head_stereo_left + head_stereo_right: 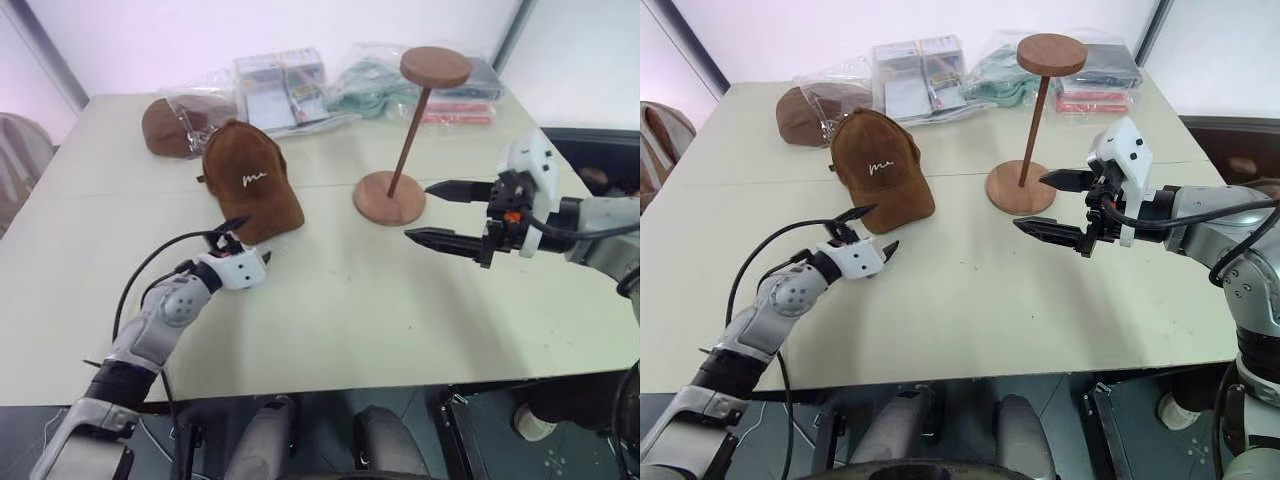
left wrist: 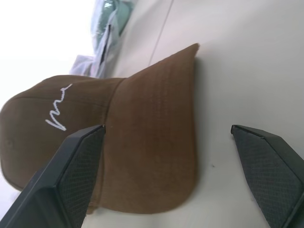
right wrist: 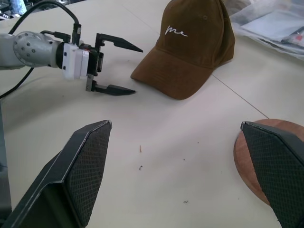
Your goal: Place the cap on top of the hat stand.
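Approach-to-grasp step, cap not yet taken. The brown suede-like baseball cap with white script embroidery (image 1: pixel 247 180) sits crown-up on the pale cream table (image 1: pixel 330 300), brim toward the robot, left of the reddish-brown wooden hat stand with round base, thin slanted rod and disc top (image 1: pixel 405 135), the two apart. The left gripper (image 1: pixel 868 232) is low over the table just short of the brim's edge, its black fingers spread wide and empty; the left wrist view looks straight down the brim between them. Whether the lower finger already touches the table is hard to tell. The right gripper (image 1: pixel 1048 206) hovers beside the stand's base, fingers likewise parted, holding nothing. A second brown cap in clear plastic (image 1: pixel 170 125) lies at the table's back with other bagged goods; leave it. Next move, as I read it: ease the left gripper forward until the brim sits between the fingers, close on it, then lift and carry the cap to the disc top.
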### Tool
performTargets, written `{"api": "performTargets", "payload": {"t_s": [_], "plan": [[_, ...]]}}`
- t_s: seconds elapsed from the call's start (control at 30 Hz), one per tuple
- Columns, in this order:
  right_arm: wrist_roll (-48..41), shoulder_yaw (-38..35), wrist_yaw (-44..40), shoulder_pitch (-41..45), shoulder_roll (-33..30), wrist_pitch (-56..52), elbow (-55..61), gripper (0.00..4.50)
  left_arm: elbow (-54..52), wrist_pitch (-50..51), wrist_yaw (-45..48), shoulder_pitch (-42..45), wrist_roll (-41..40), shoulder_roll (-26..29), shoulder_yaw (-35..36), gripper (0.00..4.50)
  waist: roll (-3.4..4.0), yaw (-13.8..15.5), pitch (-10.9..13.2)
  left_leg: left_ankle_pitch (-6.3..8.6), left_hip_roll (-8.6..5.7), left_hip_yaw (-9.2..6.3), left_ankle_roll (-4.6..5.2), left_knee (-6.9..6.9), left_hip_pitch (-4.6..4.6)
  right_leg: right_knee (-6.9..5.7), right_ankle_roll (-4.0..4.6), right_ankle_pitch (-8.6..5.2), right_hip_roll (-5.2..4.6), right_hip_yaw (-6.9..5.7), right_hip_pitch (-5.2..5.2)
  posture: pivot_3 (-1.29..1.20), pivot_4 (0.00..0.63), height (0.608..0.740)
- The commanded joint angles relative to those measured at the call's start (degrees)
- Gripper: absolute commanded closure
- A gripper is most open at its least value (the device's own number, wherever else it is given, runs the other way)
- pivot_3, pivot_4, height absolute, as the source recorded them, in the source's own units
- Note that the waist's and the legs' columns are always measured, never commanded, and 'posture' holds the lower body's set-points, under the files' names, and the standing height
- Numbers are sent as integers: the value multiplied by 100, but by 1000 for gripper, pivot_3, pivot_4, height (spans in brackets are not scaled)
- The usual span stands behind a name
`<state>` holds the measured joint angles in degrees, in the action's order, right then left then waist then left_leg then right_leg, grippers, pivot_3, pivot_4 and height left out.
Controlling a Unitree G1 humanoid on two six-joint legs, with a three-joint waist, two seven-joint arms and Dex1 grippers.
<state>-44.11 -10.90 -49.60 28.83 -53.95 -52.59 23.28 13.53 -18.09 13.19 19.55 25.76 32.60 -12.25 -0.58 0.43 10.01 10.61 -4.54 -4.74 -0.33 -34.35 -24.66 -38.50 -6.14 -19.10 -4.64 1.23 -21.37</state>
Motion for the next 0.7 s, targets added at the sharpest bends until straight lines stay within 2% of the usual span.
{"api": "performTargets", "payload": {"t_s": [0.03, 0.37, 0.7], "plan": [[-84, -147, -16, 154, -86, 42, 113, 43, 477, 1, -394, 145, 323, -61, -53, 0, 1, 30, -1, 0, 0, 0, 0, -2, 0, -3, 0, 0, 1, 0, 0, 0, 150, 740], [-49, -76, -127, 344, -185, 39, -19, 43, 1430, -311, -1125, 397, 659, -310, -305, 0, 6, 37, -10, 1, 0, -3, 1, -38, 2, -34, 0, 0, 1, -2, 5, 0, 150, 740], [-16, -2, -205, 496, -261, 0, -95, 43, 1933, -629, -1675, 432, 846, -456, -523, 0, 16, 42, -21, 2, 0, -5, 2, -55, 2, -49, 0, 0, 1, -2, 6, 0, 150, 740]]}}
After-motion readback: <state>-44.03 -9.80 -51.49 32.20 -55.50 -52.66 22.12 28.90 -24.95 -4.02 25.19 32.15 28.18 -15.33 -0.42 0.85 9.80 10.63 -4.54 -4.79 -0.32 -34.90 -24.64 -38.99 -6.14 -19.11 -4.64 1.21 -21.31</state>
